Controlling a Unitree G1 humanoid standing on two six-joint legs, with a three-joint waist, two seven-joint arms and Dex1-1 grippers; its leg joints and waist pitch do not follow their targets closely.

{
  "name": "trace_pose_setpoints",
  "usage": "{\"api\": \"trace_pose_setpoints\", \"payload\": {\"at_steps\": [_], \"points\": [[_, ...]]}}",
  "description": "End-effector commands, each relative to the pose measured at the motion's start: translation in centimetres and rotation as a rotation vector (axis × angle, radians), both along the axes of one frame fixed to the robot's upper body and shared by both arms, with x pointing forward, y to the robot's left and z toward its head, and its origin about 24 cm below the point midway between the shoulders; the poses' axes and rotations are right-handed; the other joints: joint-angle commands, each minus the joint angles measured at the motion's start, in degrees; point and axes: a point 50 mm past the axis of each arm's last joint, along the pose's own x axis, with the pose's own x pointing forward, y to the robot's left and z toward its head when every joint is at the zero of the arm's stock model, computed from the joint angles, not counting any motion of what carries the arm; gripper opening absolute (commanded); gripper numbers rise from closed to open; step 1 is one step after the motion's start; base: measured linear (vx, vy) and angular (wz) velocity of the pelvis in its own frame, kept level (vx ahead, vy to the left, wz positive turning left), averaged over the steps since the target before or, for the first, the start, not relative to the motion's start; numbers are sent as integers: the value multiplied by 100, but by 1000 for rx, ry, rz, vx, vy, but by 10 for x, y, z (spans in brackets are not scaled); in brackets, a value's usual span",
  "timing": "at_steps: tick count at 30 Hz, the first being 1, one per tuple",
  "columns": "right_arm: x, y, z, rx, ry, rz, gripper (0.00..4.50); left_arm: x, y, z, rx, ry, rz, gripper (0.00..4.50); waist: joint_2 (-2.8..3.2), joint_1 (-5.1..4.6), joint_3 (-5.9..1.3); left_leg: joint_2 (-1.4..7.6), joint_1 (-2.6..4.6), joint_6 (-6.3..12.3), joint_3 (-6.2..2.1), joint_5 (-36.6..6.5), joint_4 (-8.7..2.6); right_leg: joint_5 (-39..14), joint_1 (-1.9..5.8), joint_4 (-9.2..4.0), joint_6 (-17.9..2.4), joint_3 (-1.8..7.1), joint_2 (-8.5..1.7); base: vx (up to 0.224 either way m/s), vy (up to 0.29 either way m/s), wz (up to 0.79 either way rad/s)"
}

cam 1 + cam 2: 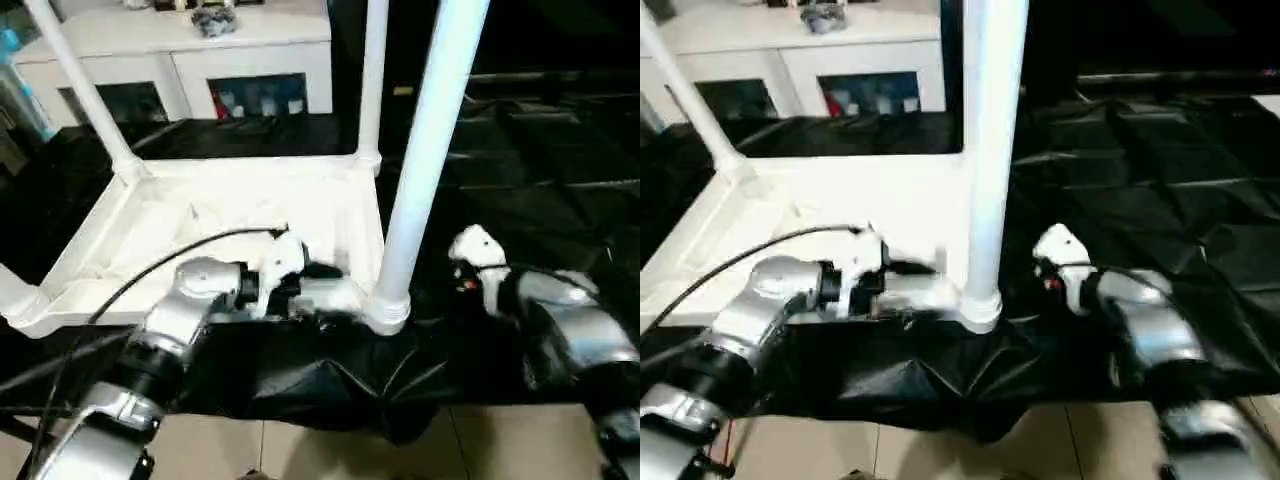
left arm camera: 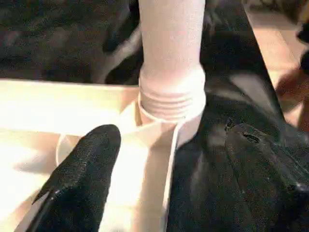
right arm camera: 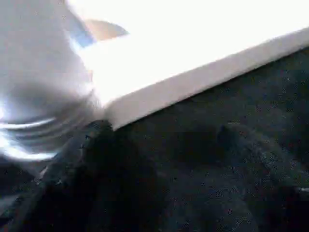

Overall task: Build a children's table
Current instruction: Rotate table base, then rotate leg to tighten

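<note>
Children's table (image 1: 250, 215) upside down at the near edge of the black-draped surface (image 1: 560, 150), legs up, probably light, stiff and slippery; best gripped low on the near leg (image 1: 425, 150), left gripper (image 2: 164, 183) open astride its socket, right gripper (image 3: 159, 179) open, empty.

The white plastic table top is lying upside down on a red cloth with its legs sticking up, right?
Not red. The left eye view shows the white plastic table top upside down on a black cloth, with its white tubular legs sticking up.
</note>
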Motion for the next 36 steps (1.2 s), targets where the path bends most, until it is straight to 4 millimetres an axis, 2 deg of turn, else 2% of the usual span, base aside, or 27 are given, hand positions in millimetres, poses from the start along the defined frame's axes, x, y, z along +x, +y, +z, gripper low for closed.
{"api": "trace_pose_setpoints", "payload": {"at_steps": [1, 2, 3, 4, 6, 9, 10, 11, 12, 13, 16, 17, 18, 19, 20, 23, 24, 36], "points": [[-6, 6, 10, 7, 2, 91, 404, 3, 7, -1, 66, 2, -6, 350, -145, 29, -373, 46, 35, 446, 16, -1617, -383, -2116, 343, -505, -967, 165, -178, 0, 0, 0], [-10, 5, 13, -3, 3, 116, 404, 4, 7, -2, 77, 2, -4, 341, -138, 26, -378, 40, 33, 435, 17, -1594, -378, -2137, 334, -497, -960, 166, -181, 0, 0, 0], [-17, 4, 18, -13, 8, 158, 404, 5, 8, -4, 88, 3, -2, 341, -184, 33, -357, 17, 15, 433, 21, -1565, -384, -2270, 350, -536, -851, 162, -159, 0, 0, 0], [-21, 4, 21, -15, 17, 181, 404, 6, 7, -5, 90, 4, 0, 329, -173, 54, -381, 35, 39, 428, 14, -1541, -375, -2245, 341, -520, -843, 174, -176, 0, 0, 0], [-28, 2, 25, -18, 37, 202, 404, 8, 5, -7, 97, 1, -9, 307, -199, 49, -384, 38, 19, 460, 19, -1422, -372, -2175, 332, -527, -862, 174, -186, 0, 0, 0], [-34, -2, 27, -25, 59, 198, 404, 9, 4, -9, 105, 13, -28, 283, -197, 61, -386, 29, 17, 463, 14, -1400, -372, -2224, 327, -541, -841, 166, -182, 0, 0, 0], [-34, -3, 28, -26, 64, 194, 404, 9, 4, -9, 110, 18, -36, 273, -179, 59, -385, 27, 7, 460, 10, -1390, -372, -2224, 333, -540, -841, 167, -192, 0, 0, 0], [-35, -3, 28, -26, 66, 191, 421, 9, 4, -9, 113, 21, -41, 267, -190, 44, -390, 31, 0, 439, 4, -1398, -376, -2213, 335, -535, -863, 158, -197, 0, 0, 0], [-36, -4, 29, -24, 71, 191, 432, 9, 4, -10, 115, 28, -47, 264, -163, 41, -382, 24, 4, 440, 6, -1414, -375, -2233, 323, -548, -874, 155, -188, 0, 0, 0], [-38, -4, 30, -22, 78, 192, 439, 10, 4, -10, 116, 34, -53, 240, -181, 38, -375, 18, 12, 438, 15, -1463, -371, -2286, 319, -568, -862, 154, -178, 0, 0, 0], [-42, -3, 31, -20, 92, 194, 448, 10, 4, -12, 123, 55, -67, 225, -161, 47, -380, 23, 11, 425, 7, -1446, -377, -2262, 327, -566, -848, 154, -182, 0, 0, 0], [-42, -3, 31, -20, 92, 194, 450, 10, 4, -12, 123, 55, -67, 220, -167, 50, -382, 21, 10, 425, 6, -1439, -375, -2237, 329, -564, -855, 153, -182, 0, 0, 0], [-43, -3, 31, -20, 95, 192, 450, 10, 4, -13, 129, 65, -71, 206, -139, 44, -383, 23, 7, 409, 3, -1465, -378, -2194, 329, -562, -881, 150, -182, 0, 0, 0], [-43, -3, 31, -20, 95, 192, 450, 10, 3, -13, 130, 65, -72, 195, -148, 42, -383, 25, 10, 400, -3, -1484, -381, -2155, 334, -555, -916, 147, -184, 0, 0, 0], [-44, -2, 32, -21, 98, 188, 450, 11, 3, -14, 139, 67, -79, 188, -130, 47, -387, 30, 12, 390, -8, -1487, -382, -2129, 337, -548, -938, 149, -192, 0, 0, 0], [-45, -1, 33, -22, 101, 184, 450, 12, 3, -16, 161, 71, -86, 173, -133, 43, -381, 25, 12, 385, -8, -1525, -385, -2141, 346, -562, -929, 149, -186, 0, 0, 0], [-45, -1, 32, -22, 101, 183, 450, 12, 3, -17, 168, 72, -86, 145, -134, 41, -382, 28, 15, 383, -10, -1522, -389, -2121, 347, -559, -931, 148, -186, 0, 0, 0], [-46, 1, 33, -25, 101, 177, 450, 15, 1, -20, 189, 77, -65, 48, -139, 41, -372, 18, 21, 349, -12, -1580, -390, -2266, 346, -581, -911, 144, -190, 0, 0, 0]]}}
